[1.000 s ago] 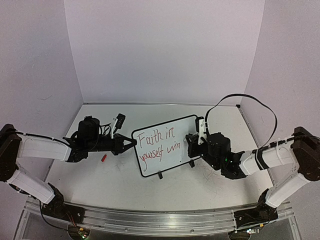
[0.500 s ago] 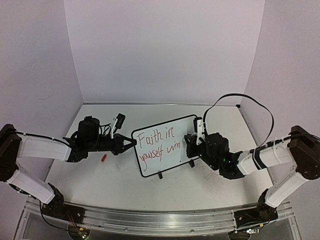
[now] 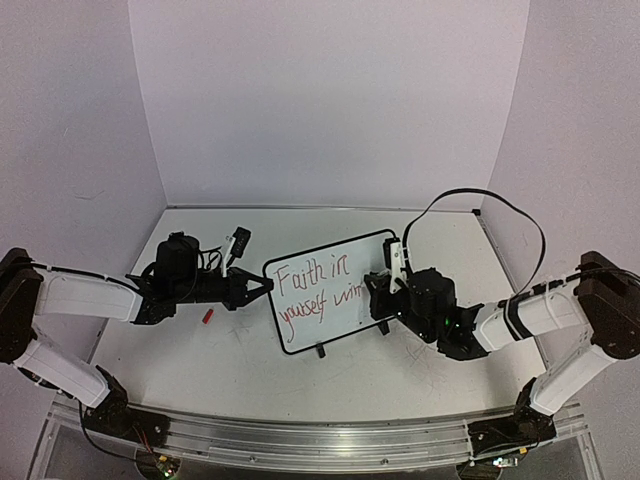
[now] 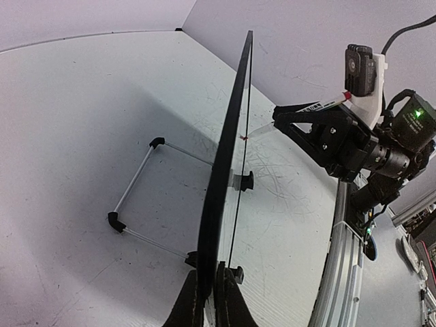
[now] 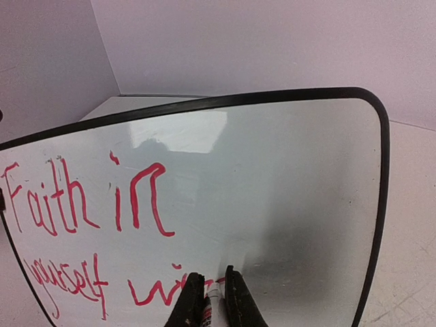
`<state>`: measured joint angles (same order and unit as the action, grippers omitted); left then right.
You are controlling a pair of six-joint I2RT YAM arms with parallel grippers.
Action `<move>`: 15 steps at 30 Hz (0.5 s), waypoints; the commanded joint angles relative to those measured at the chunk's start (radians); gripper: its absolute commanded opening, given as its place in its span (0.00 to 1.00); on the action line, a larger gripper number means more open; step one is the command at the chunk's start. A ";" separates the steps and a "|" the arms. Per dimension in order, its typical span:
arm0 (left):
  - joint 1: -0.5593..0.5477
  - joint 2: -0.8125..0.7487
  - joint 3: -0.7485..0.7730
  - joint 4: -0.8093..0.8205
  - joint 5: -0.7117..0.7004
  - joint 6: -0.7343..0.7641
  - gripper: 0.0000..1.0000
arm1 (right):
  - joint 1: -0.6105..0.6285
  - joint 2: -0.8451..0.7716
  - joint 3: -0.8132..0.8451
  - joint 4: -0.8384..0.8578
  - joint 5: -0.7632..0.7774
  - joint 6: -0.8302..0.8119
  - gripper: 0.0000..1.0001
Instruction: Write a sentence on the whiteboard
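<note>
The right gripper is pinched tight on a red marker, its tip against the whiteboard, which stands tilted mid-table. The left gripper clamps the board's near edge, bracing it. Light pressure and short rightward strokes look best here. The wire stand sits behind the board. A small red piece, likely the cap, lies well clear.

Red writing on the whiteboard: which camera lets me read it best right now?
Right wrist. It shows the red writing large and sharp, with the marker at the last stroke. Top external shows all of it, but small. Left wrist sees the whiteboard edge-on, so no lettering.
</note>
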<state>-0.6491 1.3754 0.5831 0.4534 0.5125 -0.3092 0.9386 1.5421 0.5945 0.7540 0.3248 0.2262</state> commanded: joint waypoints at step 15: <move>-0.003 -0.019 0.018 -0.007 -0.025 0.050 0.00 | 0.006 0.002 -0.009 -0.063 0.091 0.083 0.00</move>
<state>-0.6491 1.3750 0.5831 0.4530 0.5117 -0.3096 0.9447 1.5417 0.5865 0.7205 0.4231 0.2852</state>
